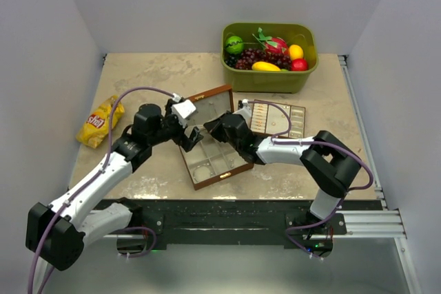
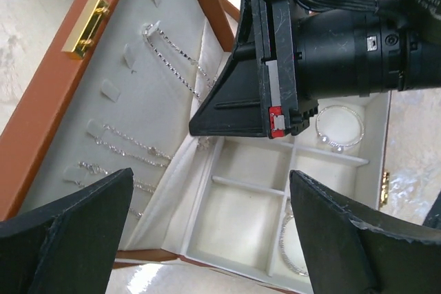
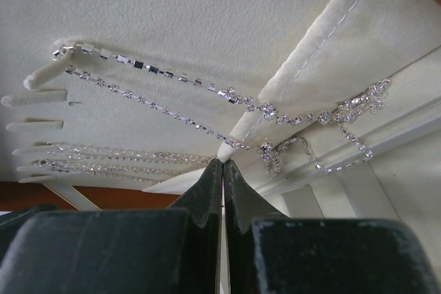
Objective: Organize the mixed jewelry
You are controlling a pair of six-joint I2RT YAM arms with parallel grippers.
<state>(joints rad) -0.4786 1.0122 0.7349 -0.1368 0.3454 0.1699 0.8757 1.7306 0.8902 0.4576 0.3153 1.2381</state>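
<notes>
Two tools: left gripper (image 2: 212, 185) spread, right gripper (image 3: 222, 164) pressed together near chain (image 3: 160, 72); chip bag (image 1: 96, 123) lettering illegible.

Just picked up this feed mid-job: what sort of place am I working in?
Probably a robot test cell, not a home: plain grey panels wall in the tabletop, an aluminium rail runs along its near edge, and the green tub of fruit looks like a prop.

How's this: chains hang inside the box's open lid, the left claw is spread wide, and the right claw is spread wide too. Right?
Not quite: the right gripper is shut, fingertips pressed together, as the right wrist view shows. The chains do hang inside the open lid, and the left gripper is spread wide.
</notes>
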